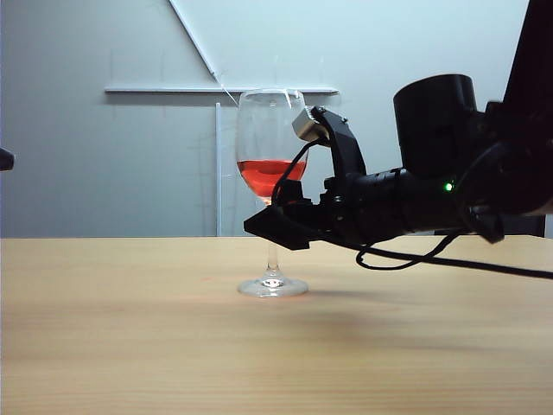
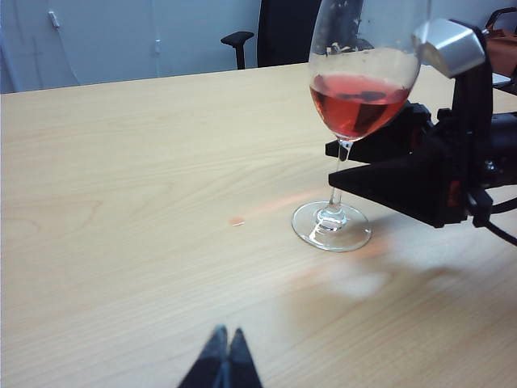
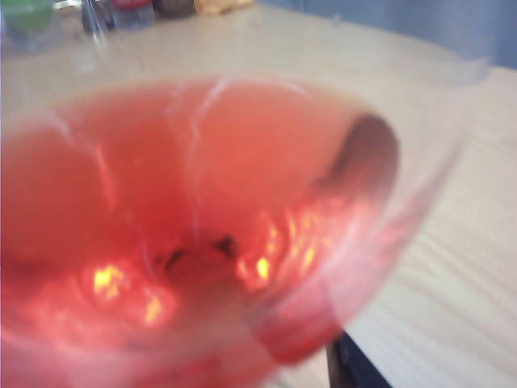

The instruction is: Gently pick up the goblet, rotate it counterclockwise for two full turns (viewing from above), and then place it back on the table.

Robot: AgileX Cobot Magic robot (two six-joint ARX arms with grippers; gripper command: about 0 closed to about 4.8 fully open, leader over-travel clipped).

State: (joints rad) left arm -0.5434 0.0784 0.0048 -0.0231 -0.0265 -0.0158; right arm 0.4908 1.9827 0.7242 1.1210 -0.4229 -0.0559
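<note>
The goblet point(image 1: 270, 143) stands upright on the table point(image 1: 130, 346), with red liquid in the lower part of its bowl. Its round foot point(image 2: 331, 227) rests flat on the wood. My right gripper point(image 1: 261, 225) reaches in level from the right and is open. Its black fingers point(image 2: 380, 183) stand on either side of the thin stem, just under the bowl. In the right wrist view the red bowl point(image 3: 194, 234) fills the picture and only one finger point(image 3: 355, 370) shows. My left gripper point(image 2: 226, 357) is shut and empty, well above the table and well short of the goblet.
A black cable point(image 1: 432, 256) hangs from the right arm just above the tabletop. Beyond the table's far edge a dark office chair point(image 2: 283, 32) stands. Some small coloured items point(image 3: 121, 12) sit blurred at one distant end of the table.
</note>
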